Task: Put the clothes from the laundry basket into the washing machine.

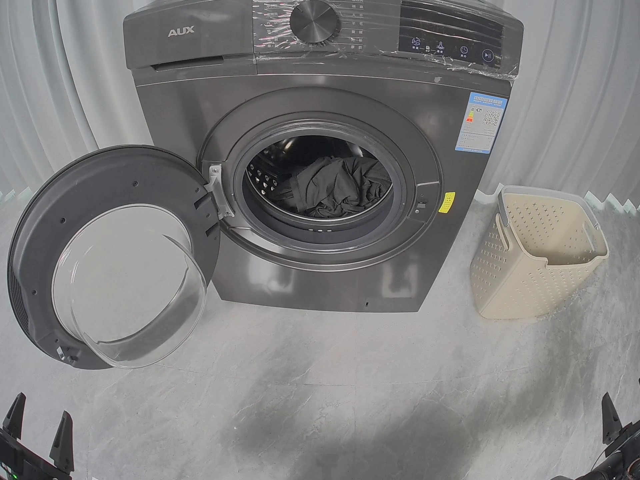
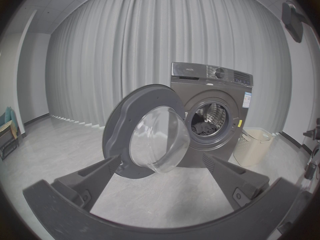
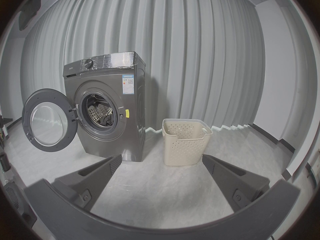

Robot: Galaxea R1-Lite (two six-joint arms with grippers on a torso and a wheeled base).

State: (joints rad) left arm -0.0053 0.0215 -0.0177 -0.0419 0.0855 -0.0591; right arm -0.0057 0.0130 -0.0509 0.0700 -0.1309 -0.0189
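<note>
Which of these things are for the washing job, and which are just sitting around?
For the job: washing machine, its open door, dark clothes in the drum, laundry basket.
Just there: curtain, cushioned seat by the side wall.

the washing machine [image 1: 300,288] carries a logo [image 1: 181,31] on its drawer [image 1: 200,51], a blue label [image 1: 481,122] and a yellow sticker [image 1: 447,202].

Left pincer [image 1: 39,428] and right pincer [image 3: 161,157] sit low at either side (well apart), each spread wide, pointing forward.
</note>
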